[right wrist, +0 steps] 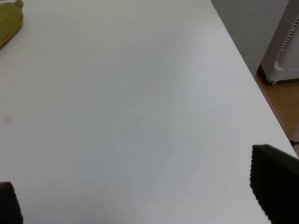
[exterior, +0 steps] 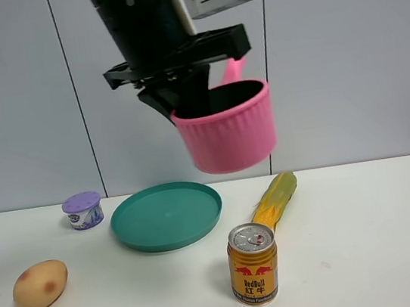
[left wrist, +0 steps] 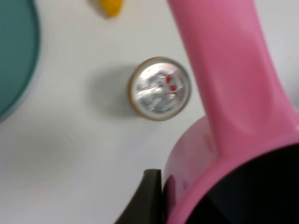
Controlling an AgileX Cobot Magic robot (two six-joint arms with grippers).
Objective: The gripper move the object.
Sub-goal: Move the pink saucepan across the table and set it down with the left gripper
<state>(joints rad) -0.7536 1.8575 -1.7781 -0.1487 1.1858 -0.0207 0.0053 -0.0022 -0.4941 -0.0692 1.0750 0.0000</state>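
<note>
High view: left gripper (exterior: 182, 99) clamped on the rim of the pink saucepan (exterior: 229, 131), which is tilted and well above the table (exterior: 369, 237), handle pointing back toward the wall. Left wrist view: 1 can (left wrist: 160, 88) below, beside the handle, with the plate (left wrist: 14, 56) off to one side and open surface between. Right wrist view: right gripper (right wrist: 140, 196), jaws apart and empty, near the table edge.

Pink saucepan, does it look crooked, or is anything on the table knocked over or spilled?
The pink saucepan hangs tilted in the air, pinched at its rim by the left gripper. On the table, the Red Bull can stands upright; nothing looks spilled.
</note>
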